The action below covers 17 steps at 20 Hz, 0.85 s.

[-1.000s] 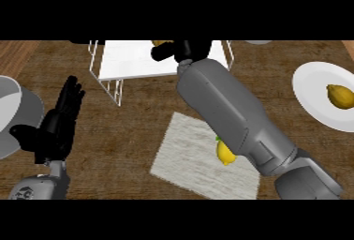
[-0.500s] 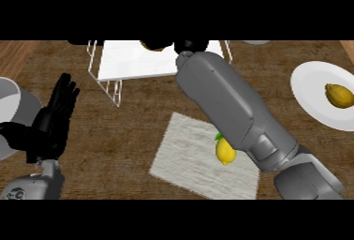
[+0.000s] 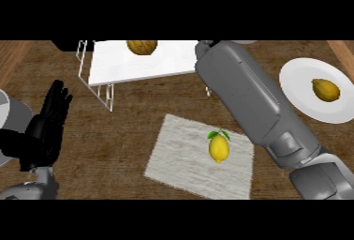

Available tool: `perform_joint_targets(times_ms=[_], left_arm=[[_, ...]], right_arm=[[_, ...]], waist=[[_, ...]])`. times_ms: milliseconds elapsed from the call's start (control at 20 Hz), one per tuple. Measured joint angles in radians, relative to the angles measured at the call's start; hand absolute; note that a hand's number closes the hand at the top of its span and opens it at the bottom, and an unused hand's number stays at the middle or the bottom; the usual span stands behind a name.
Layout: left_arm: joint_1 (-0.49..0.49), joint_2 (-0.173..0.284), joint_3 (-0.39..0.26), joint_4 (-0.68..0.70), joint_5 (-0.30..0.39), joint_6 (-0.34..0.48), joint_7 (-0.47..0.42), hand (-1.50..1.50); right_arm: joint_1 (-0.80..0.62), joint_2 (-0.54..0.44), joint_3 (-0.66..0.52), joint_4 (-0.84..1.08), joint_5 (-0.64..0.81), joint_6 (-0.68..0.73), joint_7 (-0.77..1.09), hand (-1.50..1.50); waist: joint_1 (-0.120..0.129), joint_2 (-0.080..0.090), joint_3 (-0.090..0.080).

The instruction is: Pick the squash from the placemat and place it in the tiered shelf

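Head view, starting nearest you: your left hand (image 3: 43, 133) rests open near the left edge, fingers (image 3: 56, 96) straight and pointing up, holding and touching nothing. The right forearm (image 3: 266, 112) runs from the lower right corner up across the surface (image 3: 131, 122) toward the shelf. Its hand lies beyond the top of the view, so you cannot tell how far those fingers are open.

Next out is the placemat (image 3: 180, 161). A yellow lemon (image 3: 219, 148) with green leaves lies on it, just left of the forearm and apart from it. To the right, a plate (image 3: 301, 101) carries another yellow-brown fruit (image 3: 326, 90), well clear of the arm.

Farthest is the white wire shelf (image 3: 135, 65). A brownish-yellow squash (image 3: 142, 47) sits on its top tier, near the far edge.

What has just changed: a second ago the right hand was over that tier and covered the spot. Now the hand is gone from there and the squash shows uncovered, with nothing touching it. The lemon has not moved on the placemat, and the left hand has kept its pose.

Take that to mean the placing is probably done, with the squash released onto the shelf. What seems left for you is to draw the right arm back without brushing the shelf's wire frame or the lemon below it.
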Motion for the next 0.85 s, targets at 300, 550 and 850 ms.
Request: perform_joint_targets(times_ms=[300, 550, 850], left_arm=[[0.029, -0.002, 0.014, -0.019, 0.001, 0.006, -0.002, 0.0], [0.046, 0.003, 0.02, -0.047, 0.001, 0.004, 0.014, 0.0], [0.054, -0.003, 0.017, -0.056, 0.002, -0.006, 0.01, 0.0]], right_arm=[[0.15, -0.122, -0.009, -0.227, 0.009, 0.057, 0.118, -1.5], [0.335, -0.235, 0.003, -0.529, -0.002, 0.139, 0.208, -1.5], [0.552, -0.357, -0.016, -0.896, -0.01, 0.219, 0.299, -1.5]], waist=[[-0.028, -0.009, 0.0], [-0.039, -0.012, 0.001], [-0.026, -0.005, 0.0]])
